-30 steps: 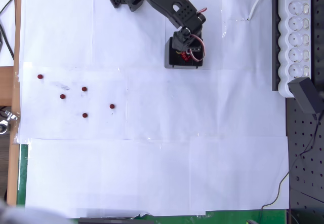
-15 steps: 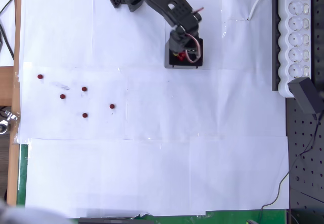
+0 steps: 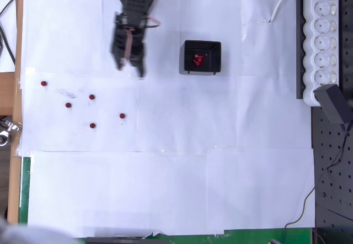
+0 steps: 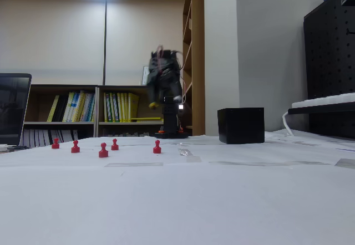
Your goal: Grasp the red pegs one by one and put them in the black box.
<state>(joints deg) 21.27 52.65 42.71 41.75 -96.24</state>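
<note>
Hand (image 3: 129, 69) fingers apart and empty, five red pegs (image 3: 92, 96) on paper, black box (image 3: 202, 57) holding pegs

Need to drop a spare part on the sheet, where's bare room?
Free: the whole near half of the paper, below the pegs, and the stretch between the box and the power strip. Crowded: the left side, where five pegs are scattered with the claw hanging just above them in the overhead view.
</note>
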